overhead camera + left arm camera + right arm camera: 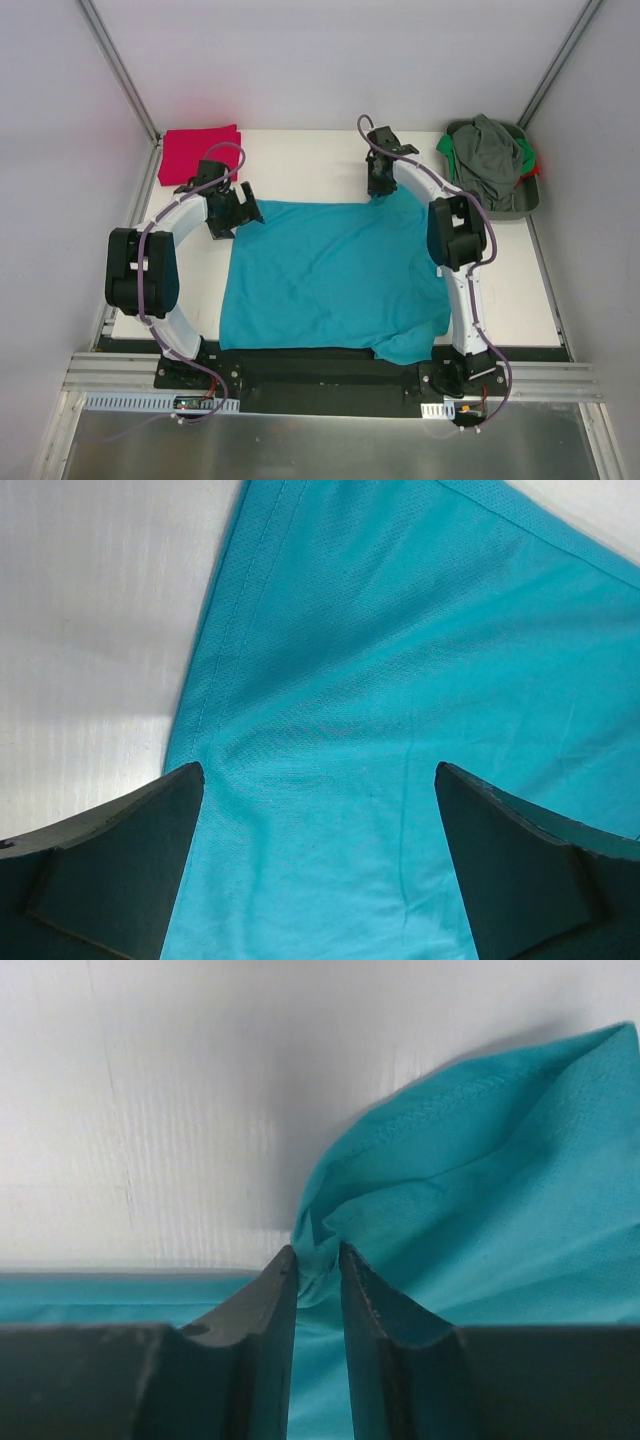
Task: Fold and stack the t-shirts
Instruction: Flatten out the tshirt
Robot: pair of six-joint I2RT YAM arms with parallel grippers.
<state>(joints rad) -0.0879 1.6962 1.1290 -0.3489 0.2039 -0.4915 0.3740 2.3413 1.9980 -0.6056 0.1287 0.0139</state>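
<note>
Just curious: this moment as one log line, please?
teal t-shirt: spread flat | left gripper: open over it | right gripper: pinching its far edge | red t-shirt: folded, far-left corner

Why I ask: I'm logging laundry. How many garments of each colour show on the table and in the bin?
Teal t-shirt: 1
Red t-shirt: 1
Gray garment in bin: 1
Total: 3 clearly seen; green cloth and red cloth edges beneath the gray one cannot be counted.
</note>
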